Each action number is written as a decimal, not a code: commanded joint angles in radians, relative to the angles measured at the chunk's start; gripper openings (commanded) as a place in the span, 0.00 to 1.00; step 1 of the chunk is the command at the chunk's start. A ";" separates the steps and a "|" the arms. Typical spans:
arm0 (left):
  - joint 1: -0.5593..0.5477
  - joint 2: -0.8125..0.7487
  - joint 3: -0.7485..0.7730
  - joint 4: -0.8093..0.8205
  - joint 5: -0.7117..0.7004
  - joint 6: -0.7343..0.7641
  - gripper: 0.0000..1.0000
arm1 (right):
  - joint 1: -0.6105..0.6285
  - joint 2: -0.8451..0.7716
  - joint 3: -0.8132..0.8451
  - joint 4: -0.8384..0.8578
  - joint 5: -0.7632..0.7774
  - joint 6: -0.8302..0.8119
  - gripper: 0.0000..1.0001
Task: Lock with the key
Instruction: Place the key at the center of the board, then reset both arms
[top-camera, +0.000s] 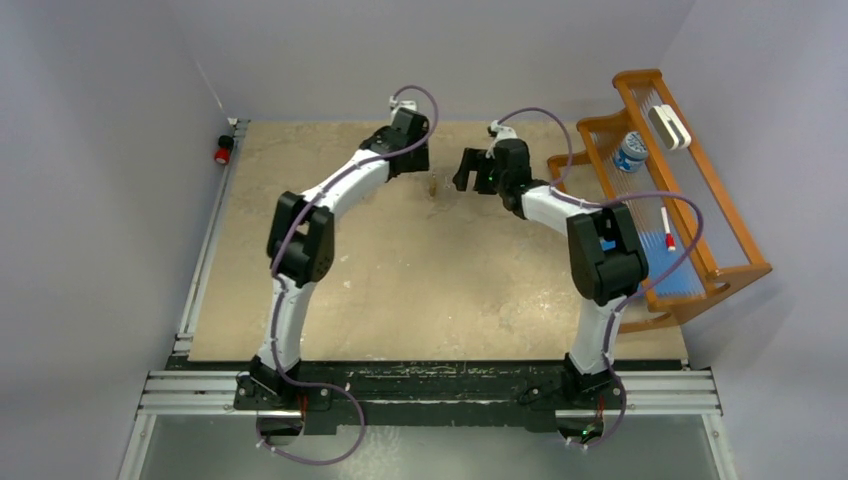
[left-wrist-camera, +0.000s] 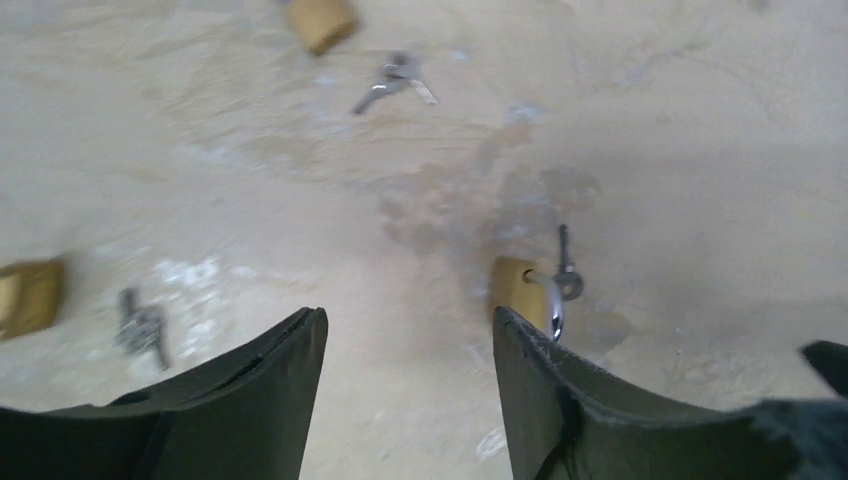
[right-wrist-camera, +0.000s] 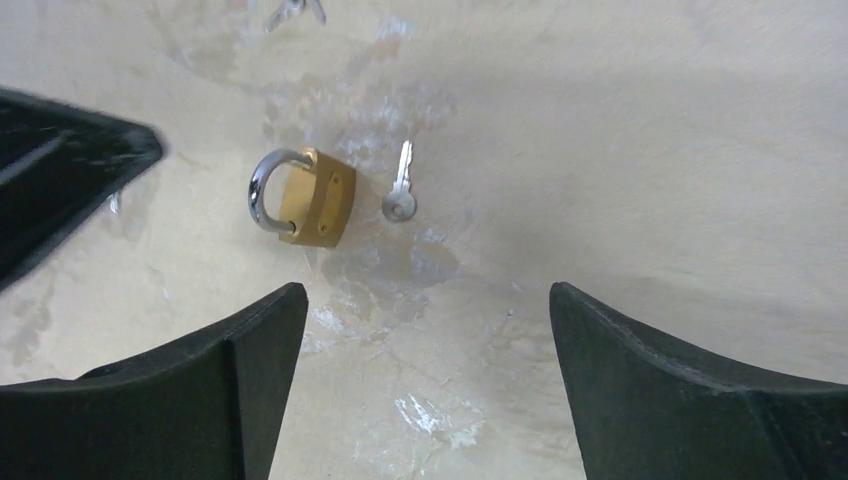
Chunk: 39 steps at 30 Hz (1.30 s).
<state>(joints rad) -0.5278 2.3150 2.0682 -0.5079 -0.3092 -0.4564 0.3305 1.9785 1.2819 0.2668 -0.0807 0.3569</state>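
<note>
A brass padlock (right-wrist-camera: 318, 197) with a steel shackle stands upright on the beige table (right-wrist-camera: 620, 150); both shackle ends meet the body. A small silver key (right-wrist-camera: 401, 190) lies just right of it, apart from it. My right gripper (right-wrist-camera: 427, 292) hovers open above the bare table on the near side of them, holding nothing. My left gripper (left-wrist-camera: 408, 318) is open and empty too; the padlock (left-wrist-camera: 520, 290) and key (left-wrist-camera: 566, 265) sit just beyond its right fingertip (left-wrist-camera: 520, 350). In the top view the padlock (top-camera: 433, 186) lies between the left gripper (top-camera: 418, 163) and right gripper (top-camera: 464, 172).
The left wrist view shows two more brass padlocks (left-wrist-camera: 320, 20) (left-wrist-camera: 28, 297), each with loose keys (left-wrist-camera: 393, 85) (left-wrist-camera: 140, 325) nearby. A wooden rack (top-camera: 735, 240) at the right edge holds a bottle (top-camera: 630, 150) and a marker (top-camera: 667, 230). A red button (top-camera: 223, 150) sits at the far left corner.
</note>
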 joint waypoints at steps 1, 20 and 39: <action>0.110 -0.297 -0.226 0.263 0.014 -0.014 0.66 | -0.034 -0.125 -0.029 0.030 0.059 0.010 0.95; 0.268 -1.002 -0.961 0.627 -0.023 0.005 0.79 | -0.044 -0.543 -0.167 -0.090 0.374 0.091 0.99; 0.272 -1.358 -1.310 0.826 0.008 0.242 0.83 | -0.030 -0.732 -0.299 0.026 0.426 -0.047 0.99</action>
<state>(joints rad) -0.2581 0.9749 0.7902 0.2035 -0.2974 -0.2756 0.2947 1.2613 0.9497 0.2443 0.3237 0.3809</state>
